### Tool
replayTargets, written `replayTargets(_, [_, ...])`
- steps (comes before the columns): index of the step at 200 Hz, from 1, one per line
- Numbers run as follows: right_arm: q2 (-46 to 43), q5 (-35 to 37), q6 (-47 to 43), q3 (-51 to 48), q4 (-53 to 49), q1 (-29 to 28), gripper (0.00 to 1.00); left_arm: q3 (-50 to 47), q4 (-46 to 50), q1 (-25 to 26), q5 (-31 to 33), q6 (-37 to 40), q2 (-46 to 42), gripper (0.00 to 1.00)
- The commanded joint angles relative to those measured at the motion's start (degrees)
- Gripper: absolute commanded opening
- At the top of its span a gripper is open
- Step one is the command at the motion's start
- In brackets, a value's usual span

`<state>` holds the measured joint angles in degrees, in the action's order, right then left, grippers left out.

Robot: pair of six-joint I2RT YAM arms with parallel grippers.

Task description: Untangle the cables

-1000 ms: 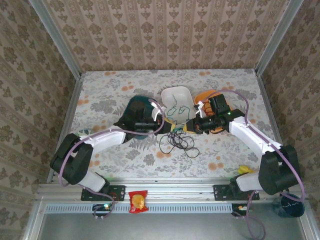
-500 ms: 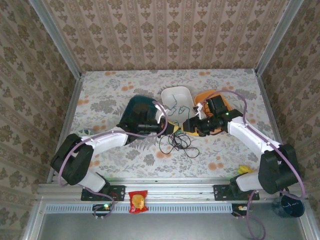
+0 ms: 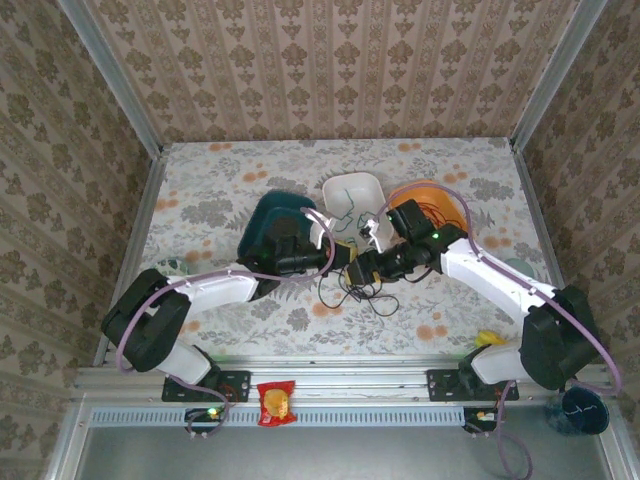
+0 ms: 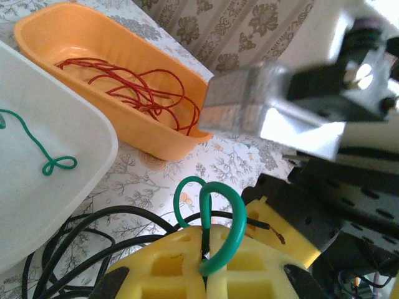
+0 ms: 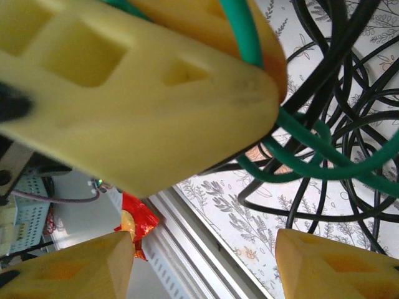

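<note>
The blocky yellow left fingers (image 4: 187, 271) are clenched on a loop of thick green cable (image 4: 219, 212), which rises out of the seam between them. Just below them lies the heap of thin black cables (image 5: 340, 93). In the right wrist view the green cable leaves the clenched pair and crosses in and out of several black loops. The orange-yellow right fingers (image 5: 336, 265) are spread wide and grasp nothing. They hang just beside the left pair, over the knot on the flowered surface (image 3: 200, 200).

The likeliest trouble is a pull on the green cable while it is laced through the black loops. That would lift or drag the whole heap, or draw the knot tighter, rather than free one strand. If the right fingers close where they are, they could catch green and black together and pin the very crossing that must come apart. The two pairs are so near that either could knock the other.

Beyond the left fingers stand an orange plastic tub (image 4: 156, 140) of red wires (image 4: 137, 93) and a white tub (image 4: 75, 187) holding a thin green wire (image 4: 47, 159). A trailing black loop could snag either rim.
</note>
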<state>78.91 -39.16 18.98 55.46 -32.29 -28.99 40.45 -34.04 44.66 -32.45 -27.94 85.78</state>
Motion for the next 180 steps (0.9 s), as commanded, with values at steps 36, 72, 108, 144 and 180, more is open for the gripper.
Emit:
replayTargets(36, [3.5,4.8,2.1,-2.2,13.8,-1.1,0.53,-0.7,-4.7,0.5,0.6,-4.2,0.1,0.00])
replayTargets(72, [2.2,7.2,1.4,-3.7,12.2,-1.0,0.01,-0.8,-3.4,0.5,2.2,-3.7,-1.3,0.00])
replayTargets(108, [-2.1,11.3,1.1,-8.0,5.8,0.4,0.00,-2.3,0.0,-0.6,10.4,-1.3,-8.1,0.00])
replayTargets(144, [-2.2,13.0,4.1,-11.5,4.5,5.4,0.00,-1.9,2.2,-5.1,8.1,-2.6,-13.8,0.00])
replayTargets(180, [0.4,14.0,6.7,-12.0,3.6,10.2,0.00,-1.6,8.5,-7.5,5.4,-0.6,-17.6,0.00])
